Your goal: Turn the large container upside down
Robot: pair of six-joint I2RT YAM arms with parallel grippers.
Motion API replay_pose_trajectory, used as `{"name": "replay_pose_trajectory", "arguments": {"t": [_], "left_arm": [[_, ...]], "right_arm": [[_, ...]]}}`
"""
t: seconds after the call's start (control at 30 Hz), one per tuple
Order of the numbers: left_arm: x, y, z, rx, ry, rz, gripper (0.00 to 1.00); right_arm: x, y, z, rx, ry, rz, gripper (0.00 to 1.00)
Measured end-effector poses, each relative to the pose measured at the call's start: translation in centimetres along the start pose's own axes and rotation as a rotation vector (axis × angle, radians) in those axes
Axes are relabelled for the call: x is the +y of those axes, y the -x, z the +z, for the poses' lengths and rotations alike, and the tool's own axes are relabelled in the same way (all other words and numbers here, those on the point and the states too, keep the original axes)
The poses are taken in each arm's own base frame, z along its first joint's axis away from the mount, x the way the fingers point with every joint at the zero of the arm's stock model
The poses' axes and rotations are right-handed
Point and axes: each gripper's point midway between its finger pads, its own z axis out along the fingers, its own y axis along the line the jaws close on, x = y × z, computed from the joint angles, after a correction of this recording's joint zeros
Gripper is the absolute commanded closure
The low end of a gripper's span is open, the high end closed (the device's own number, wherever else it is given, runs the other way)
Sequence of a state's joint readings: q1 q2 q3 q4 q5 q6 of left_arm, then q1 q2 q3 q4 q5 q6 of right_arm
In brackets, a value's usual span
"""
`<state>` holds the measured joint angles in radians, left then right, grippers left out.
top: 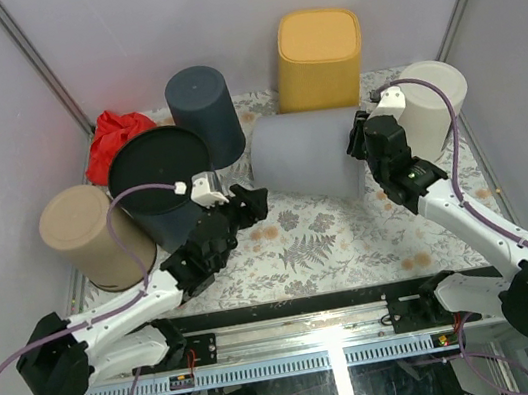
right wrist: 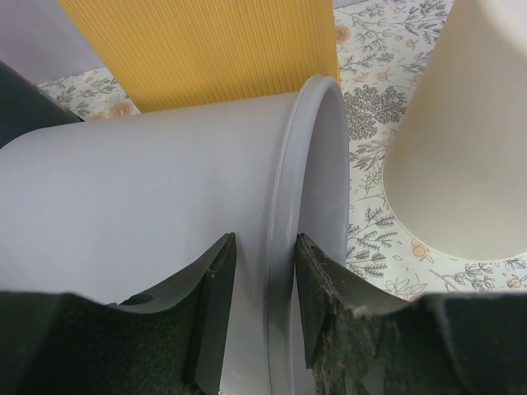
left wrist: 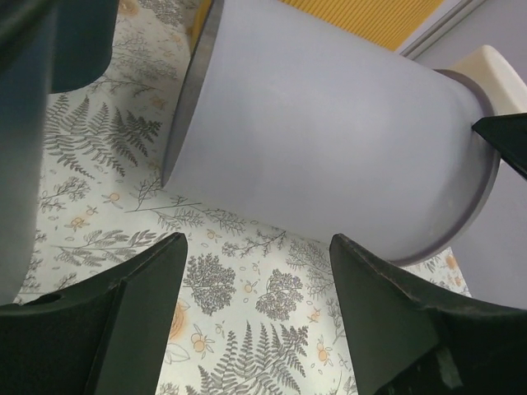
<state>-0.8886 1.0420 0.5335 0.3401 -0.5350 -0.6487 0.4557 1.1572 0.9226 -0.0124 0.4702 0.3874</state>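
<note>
worktop: fern-print cover | back: yellow ribbed bin, dark slate bin to its left | back-left corner: red cloth | left: black bin upright, tan bin just beside it | right: cream bin, wide end down

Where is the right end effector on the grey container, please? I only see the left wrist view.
Observer: The right end effector straddles the grey container's open rim, one finger inside, one outside.
Operator: Is it clamped?
Observer: Seemingly not; the right wrist view shows a gap beside the outer finger.
Operator: What stands further left?
Observer: A tan container stands beside the black container.
</note>
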Motion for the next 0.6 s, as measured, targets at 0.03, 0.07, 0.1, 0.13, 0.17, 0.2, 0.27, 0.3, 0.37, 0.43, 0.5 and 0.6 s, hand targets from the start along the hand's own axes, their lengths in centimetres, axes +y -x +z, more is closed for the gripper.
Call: {"name": "replay_pose_trajectory", "arguments": {"t": [0.03,0.07,0.1,0.13,0.17,0.2,0.27,0.3,0.37,0.43,0.5,0.6], "left_arm": [[-0.2,0.0,0.3,0.0,0.001,0.005,0.3],[-0.3,-0.1,0.8,0.001,0.002,0.012,0.29],[-0.5,-0.1,1.3,0.002,0.003,0.019,0.29],[-0.7,-0.2,1.8,0.005,0.004,0.026,0.29],[-0.8,-0.3,2.4,0.006,0.006,0.033,0.29],[-0.8,-0.4,3.0,0.009,0.01,0.038,0.29],[-0.8,-0.4,4.2,0.011,0.018,0.043,0.29],[-0.7,-0.2,4.9,0.01,0.024,0.043,0.29],[-0.4,0.1,6.1,0.008,0.031,0.038,0.29],[-0.2,0.4,7.2,0.008,0.03,0.031,0.29],[0.0,0.8,8.1,0.003,0.028,0.024,0.28],[0.3,1.4,9.4,-0.002,0.02,0.012,0.28]], "right_arm": [[0.0,0.0,0.0,-0.001,0.0,0.0,0.58],[0.0,0.0,0.0,-0.001,0.0,0.0,0.58],[0.0,0.0,0.0,-0.001,0.001,0.0,0.58],[0.0,0.0,0.0,-0.001,0.001,-0.003,0.58],[0.0,0.0,0.0,-0.001,0.001,-0.003,0.58],[0.0,0.0,0.0,-0.001,0.001,-0.004,0.58],[0.0,0.1,0.0,-0.002,0.001,-0.006,0.57],[0.0,0.1,0.0,-0.003,0.002,-0.008,0.57],[0.0,0.1,0.0,-0.004,0.002,-0.01,0.57],[0.0,0.1,0.0,-0.004,0.002,-0.011,0.57],[0.0,0.1,0.0,-0.005,0.002,-0.012,0.57],[0.0,0.2,0.0,-0.007,0.003,-0.01,0.57]]}}
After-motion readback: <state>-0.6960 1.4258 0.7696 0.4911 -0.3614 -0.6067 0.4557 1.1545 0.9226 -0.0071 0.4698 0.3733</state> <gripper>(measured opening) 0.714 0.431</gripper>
